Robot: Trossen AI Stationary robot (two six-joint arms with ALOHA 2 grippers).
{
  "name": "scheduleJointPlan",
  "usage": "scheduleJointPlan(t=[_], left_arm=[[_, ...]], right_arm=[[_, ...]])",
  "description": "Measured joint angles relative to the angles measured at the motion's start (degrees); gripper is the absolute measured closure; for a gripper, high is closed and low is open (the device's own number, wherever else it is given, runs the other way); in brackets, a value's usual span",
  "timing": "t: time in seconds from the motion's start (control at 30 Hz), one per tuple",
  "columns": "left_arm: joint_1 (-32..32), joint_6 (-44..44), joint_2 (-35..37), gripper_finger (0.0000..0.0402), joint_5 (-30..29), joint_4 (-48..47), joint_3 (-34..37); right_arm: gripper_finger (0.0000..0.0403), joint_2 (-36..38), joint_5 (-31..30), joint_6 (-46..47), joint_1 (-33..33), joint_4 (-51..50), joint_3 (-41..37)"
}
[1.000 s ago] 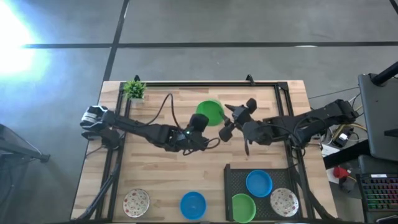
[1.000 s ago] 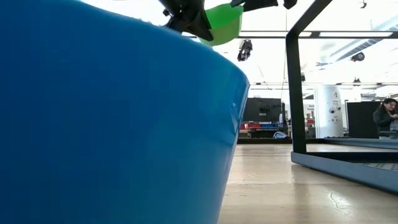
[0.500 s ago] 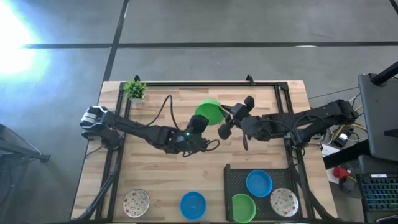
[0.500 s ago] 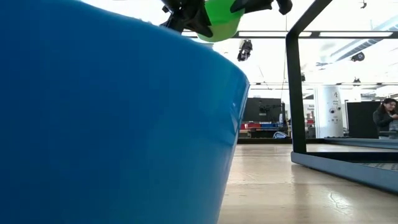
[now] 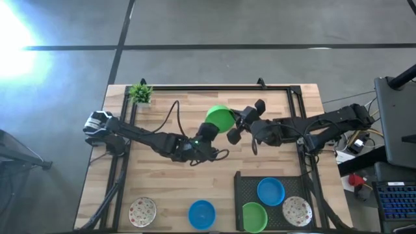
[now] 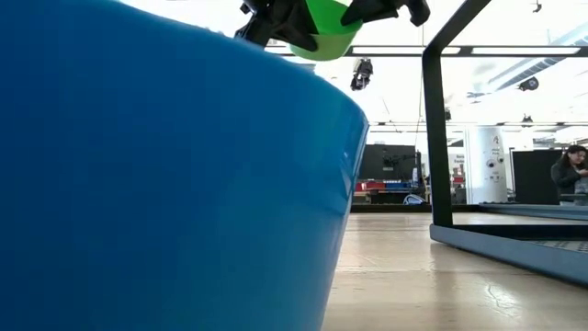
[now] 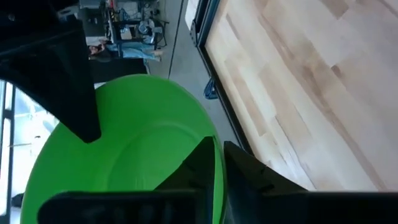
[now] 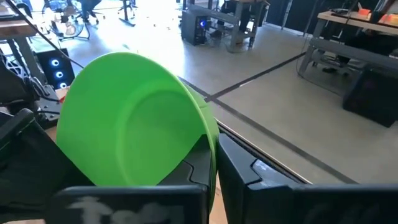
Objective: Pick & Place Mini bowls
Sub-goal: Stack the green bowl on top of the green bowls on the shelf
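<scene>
A plain green mini bowl (image 5: 220, 117) hangs over the middle of the table, tipped up on edge, with a gripper on each side. My left gripper (image 5: 209, 127) meets it from the left and my right gripper (image 5: 234, 127) from the right; both are shut on its rim. The low view shows the bowl (image 6: 323, 26) high above the table between the dark fingers. At the near edge a blue bowl (image 5: 201, 213) and a speckled bowl (image 5: 142, 211) rest on their bases. My left gripper has the bowl's rim (image 7: 217, 186) between its two fingers, one finger (image 7: 198, 167) inside the bowl and one outside. It reaches in nearly level from the table's left. The bowl is clear of the table, tilted on edge. My right gripper pinches the opposite part of the rim (image 8: 210, 127), one finger (image 8: 193, 163) inside the bowl and one outside. It comes nearly level from the table's right. The bowl's hollow faces this wrist camera.
A black tray (image 5: 244, 181) at the near right holds a blue (image 5: 270, 191), a green (image 5: 254, 214) and a speckled bowl (image 5: 296, 210). A potted plant (image 5: 140, 93) stands at the far left corner. A black frame (image 5: 214, 89) runs along the table's edges.
My right gripper has moved a little toward the table's left, onto the green bowl, and shut on its rim. The bowl has tipped and risen slightly between the two grippers.
</scene>
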State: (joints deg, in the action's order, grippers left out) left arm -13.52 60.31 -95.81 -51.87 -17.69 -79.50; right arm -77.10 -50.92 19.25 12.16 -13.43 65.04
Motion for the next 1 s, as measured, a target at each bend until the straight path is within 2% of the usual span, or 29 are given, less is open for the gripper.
scheduleJointPlan(t=[0.43, 0.7, 0.83, 1.0], left_arm=[[-0.36, -3.41, 0.07, 0.0308, 1.59, 0.7, 0.0], [-2.16, -4.77, 0.07, 0.0305, 1.37, 0.7, 0.0], [-3.02, -9.13, 0.07, 0.0305, 1.28, 0.67, 0.02], [-3.39, -20.45, 0.39, 0.0305, 0.16, 0.74, 0.02]], right_arm=[[0.0395, 0.05, 0.25, 0.05, -0.86, -0.19, -0.02], [0.0396, 0.51, 0.81, 0.42, -2.69, -6.17, -0.02], [0.0396, 1.6, -0.16, 0.4, -3.68, -9.57, -0.02], [0.0396, 6.25, 1.92, 1.83, -3.78, -14.45, -0.02]])
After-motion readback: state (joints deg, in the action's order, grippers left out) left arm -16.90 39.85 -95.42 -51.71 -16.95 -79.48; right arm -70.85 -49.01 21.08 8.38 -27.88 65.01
